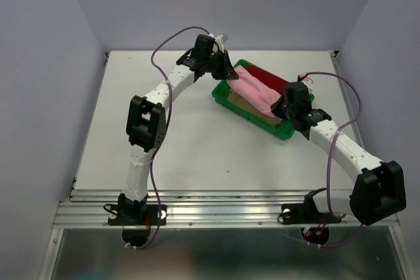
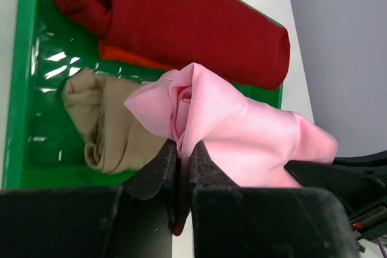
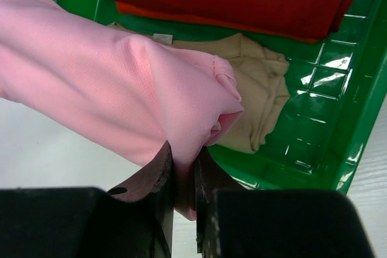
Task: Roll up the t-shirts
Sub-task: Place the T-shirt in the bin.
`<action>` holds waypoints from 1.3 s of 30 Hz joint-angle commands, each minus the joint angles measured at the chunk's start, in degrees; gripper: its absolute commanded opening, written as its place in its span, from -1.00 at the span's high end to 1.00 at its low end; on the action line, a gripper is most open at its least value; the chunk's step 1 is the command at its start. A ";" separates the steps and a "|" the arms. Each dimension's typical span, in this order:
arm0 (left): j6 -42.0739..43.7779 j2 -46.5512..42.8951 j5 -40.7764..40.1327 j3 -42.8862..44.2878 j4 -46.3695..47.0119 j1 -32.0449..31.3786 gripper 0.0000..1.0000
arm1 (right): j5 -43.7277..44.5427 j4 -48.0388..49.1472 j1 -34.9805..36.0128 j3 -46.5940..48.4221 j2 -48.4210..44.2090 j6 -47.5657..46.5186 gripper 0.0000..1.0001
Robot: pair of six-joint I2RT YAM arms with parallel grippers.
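Pink t-shirt [image 1: 254, 90], rolled, hangs between both arms over the green tray [image 1: 283, 135]. Left gripper [image 2: 183, 149] is pinched nearly shut on one rolled end, right gripper [image 3: 181, 152] likewise on the other (only thin folds between the jaws). Dark red t-shirt [image 2: 181, 22] and beige t-shirt [image 2: 115, 125] lie in the tray below. Best handling, I judge: keep ends level and taut, lower together, let go only once the roll rests, or it may unwind.

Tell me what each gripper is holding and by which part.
Both hold the rolled pink t-shirt: the left gripper pinches one end of the roll, the right gripper the other end.
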 commanded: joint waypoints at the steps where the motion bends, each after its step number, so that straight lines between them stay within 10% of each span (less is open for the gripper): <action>1: 1.05 3.06 1.33 8.43 2.60 0.18 1.00 | 1.99 -4.91 -2.54 2.11 0.57 -4.01 0.99; 39: 2.54 11.07 -2.09 3.52 3.75 0.00 1.00 | 0.23 -0.61 -8.34 -3.95 8.04 -10.35 0.99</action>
